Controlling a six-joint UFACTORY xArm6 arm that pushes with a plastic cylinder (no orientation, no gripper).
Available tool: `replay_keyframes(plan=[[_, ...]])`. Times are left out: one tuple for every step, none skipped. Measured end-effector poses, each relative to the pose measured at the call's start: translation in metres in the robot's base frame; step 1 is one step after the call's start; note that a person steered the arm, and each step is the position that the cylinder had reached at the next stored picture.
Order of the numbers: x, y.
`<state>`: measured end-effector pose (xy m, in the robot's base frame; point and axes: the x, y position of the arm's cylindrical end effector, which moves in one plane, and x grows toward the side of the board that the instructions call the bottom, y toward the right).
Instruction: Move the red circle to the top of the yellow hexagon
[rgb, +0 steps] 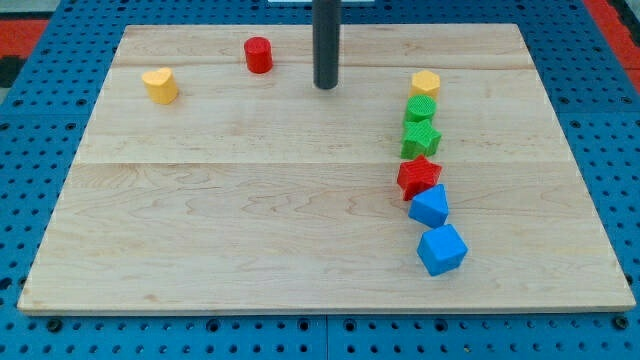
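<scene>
The red circle (258, 54) stands near the view's top, left of centre, on the wooden board (250, 220). The yellow hexagon (425, 83) sits at the upper right, at the head of a line of blocks. My tip (325, 87) rests on the board between them, about 65 pixels right of and a little below the red circle, and about 100 pixels left of the yellow hexagon. It touches neither block.
Below the yellow hexagon a column runs down: green circle (421, 108), green star (420, 138), red star (419, 176), blue block (429, 207), blue cube (441, 249). A yellow heart (159, 85) lies at upper left. Blue pegboard (40, 110) surrounds the board.
</scene>
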<state>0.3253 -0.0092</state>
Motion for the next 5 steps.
replay_keyframes(plan=[[-0.018, -0.078], [-0.071, -0.124], [-0.086, -0.123], [-0.058, -0.055], [-0.050, 0.027]])
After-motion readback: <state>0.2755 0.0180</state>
